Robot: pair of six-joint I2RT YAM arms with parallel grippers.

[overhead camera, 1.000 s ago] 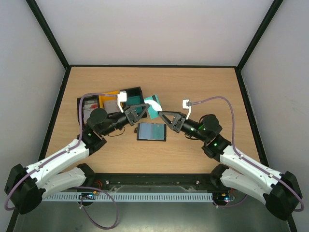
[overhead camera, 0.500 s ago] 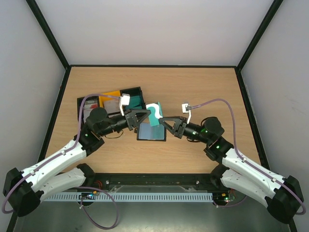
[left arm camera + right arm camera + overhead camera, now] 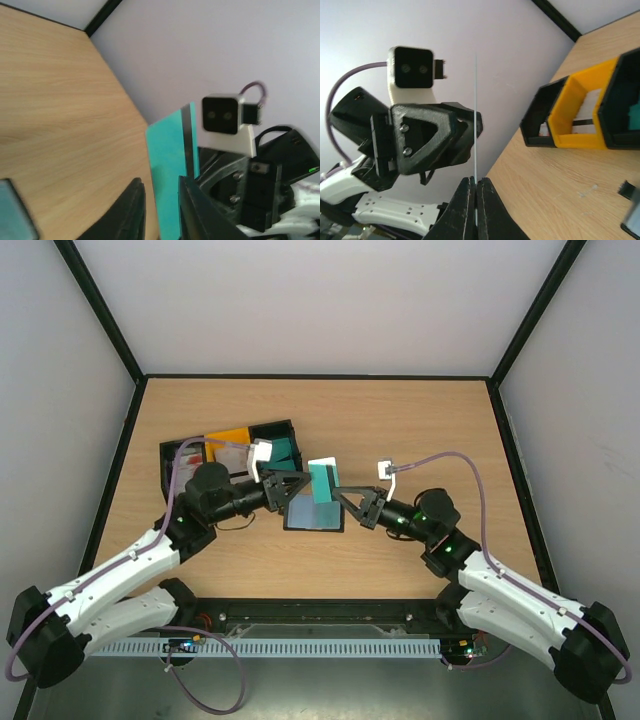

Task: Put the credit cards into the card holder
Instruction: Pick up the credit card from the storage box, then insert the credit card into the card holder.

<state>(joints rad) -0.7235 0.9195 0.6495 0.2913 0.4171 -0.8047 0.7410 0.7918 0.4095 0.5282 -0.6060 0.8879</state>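
The right claw (image 3: pixel 475 184) was clamped on a teal credit card (image 3: pixel 324 480), which was held upright and seen edge-on by that wrist's camera. The left claw (image 3: pixel 159 184) was set narrowly about the same card; whether it was gripped there could not be told. The card was held high above the card holder (image 3: pixel 312 518), laid flat mid-counter (image 3: pixel 430 420). Further credit cards (image 3: pixel 285 448) were seen in the black and yellow bins (image 3: pixel 232 438) at the far left.
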